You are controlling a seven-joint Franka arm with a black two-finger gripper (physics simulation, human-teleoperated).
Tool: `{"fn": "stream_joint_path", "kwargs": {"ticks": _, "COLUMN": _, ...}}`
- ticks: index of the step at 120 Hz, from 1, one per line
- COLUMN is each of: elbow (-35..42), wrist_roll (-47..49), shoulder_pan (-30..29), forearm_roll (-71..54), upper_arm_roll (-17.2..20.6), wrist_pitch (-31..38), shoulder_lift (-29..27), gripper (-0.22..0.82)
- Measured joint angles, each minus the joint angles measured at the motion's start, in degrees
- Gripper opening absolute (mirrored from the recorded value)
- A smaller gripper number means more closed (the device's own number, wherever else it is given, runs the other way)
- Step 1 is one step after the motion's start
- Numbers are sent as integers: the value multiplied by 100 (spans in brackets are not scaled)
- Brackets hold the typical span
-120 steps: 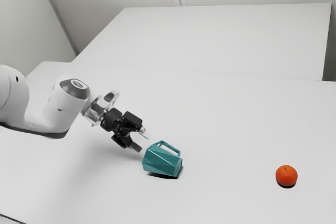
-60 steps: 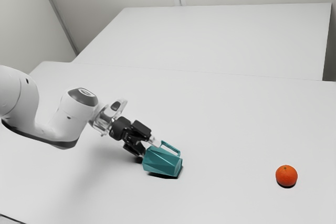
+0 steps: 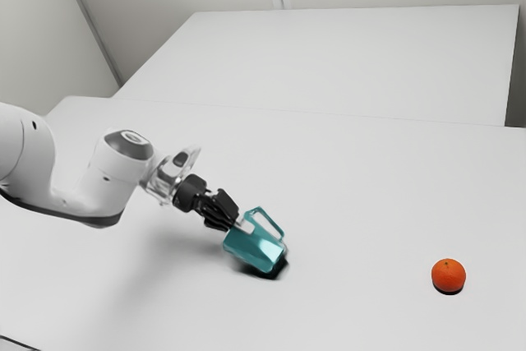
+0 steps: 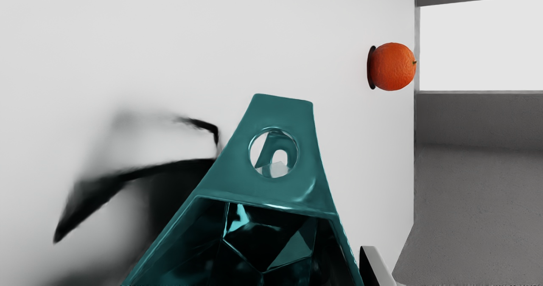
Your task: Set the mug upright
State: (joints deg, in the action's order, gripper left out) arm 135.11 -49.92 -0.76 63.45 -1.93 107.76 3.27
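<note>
The gripper (image 3: 237,225) is at the mug's mouth end, beside the handle (image 3: 272,224); I cannot tell whether it is clamped on the mug. By the exterior view's clock, the mug (image 3: 255,249) lies from it toward four or five o'clock, tilted, its mouth toward ten and its base toward four, over the white table (image 3: 370,195). It is glossy teal with flat, angled facets; the handle juts toward one o'clock. The wrist view looks into the mouth, where the faceted inner walls go nearly black with bright teal glints. A dark shadow (image 3: 281,268) lies under the base end. Well apart from the mug, near three o'clock, sits an orange (image 3: 448,274).
</note>
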Motion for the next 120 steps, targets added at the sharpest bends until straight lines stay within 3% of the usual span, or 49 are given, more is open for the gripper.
{"fn": "stream_joint_path", "kwargs": {"ticks": 27, "elbow": -223, "wrist_roll": 25, "shoulder_pan": 114, "forearm_roll": -363, "upper_arm_roll": -15, "wrist_pitch": 10, "shoulder_lift": -509, "gripper": -16}}
{"fn": "stream_joint_path", "kwargs": {"ticks": 71, "elbow": -1897, "wrist_roll": 1116, "shoulder_pan": 106, "forearm_roll": -4262, "upper_arm_roll": -11, "wrist_pitch": 121, "shoulder_lift": -324, "gripper": -18}}
{"fn": "stream_joint_path", "kwargs": {"ticks": 91, "elbow": -1919, "wrist_roll": 1619, "shoulder_pan": -34, "forearm_roll": -5252, "upper_arm_roll": 74, "wrist_pitch": 582, "shoulder_lift": -137, "gripper": -18}}
{"fn": "stream_joint_path", "kwargs": {"ticks": 120, "elbow": -1352, "wrist_roll": 2169, "shoulder_pan": 214, "forearm_roll": -5603, "upper_arm_roll": 90, "wrist_pitch": 1465, "shoulder_lift": -106, "gripper": -18}}
